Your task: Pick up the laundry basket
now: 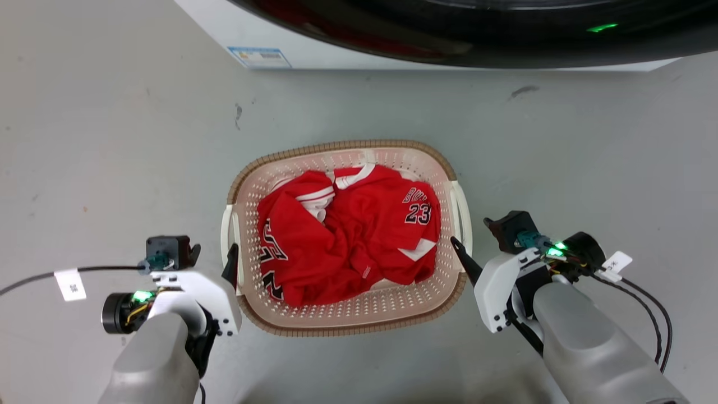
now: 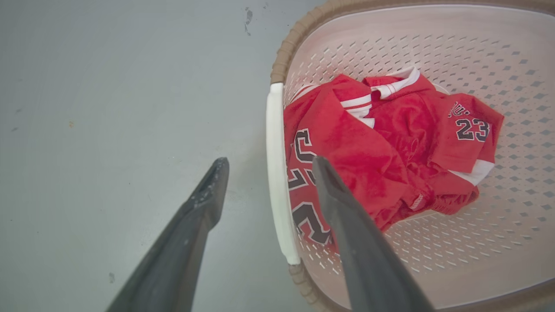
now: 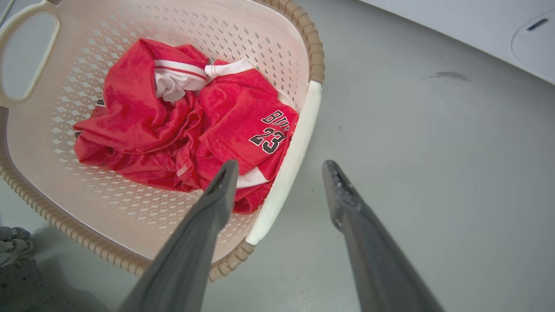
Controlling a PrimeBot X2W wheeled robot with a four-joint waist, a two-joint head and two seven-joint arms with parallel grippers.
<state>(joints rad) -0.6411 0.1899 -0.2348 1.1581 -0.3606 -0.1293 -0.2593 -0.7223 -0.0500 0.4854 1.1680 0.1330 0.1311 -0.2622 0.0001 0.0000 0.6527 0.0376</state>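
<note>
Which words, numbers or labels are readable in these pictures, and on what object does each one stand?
"23": on the red jersey in the laundry basket.
"BU": above that 23, the rest hidden by a fold.
Large black digits on the jersey: folded, unreadable.
Sticker on the washing machine: too small to read.
Two white tags: too small to read.

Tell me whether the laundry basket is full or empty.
Partly filled: the laundry basket holds a crumpled red jersey on its bottom, with perforated walls bare above it.
</note>
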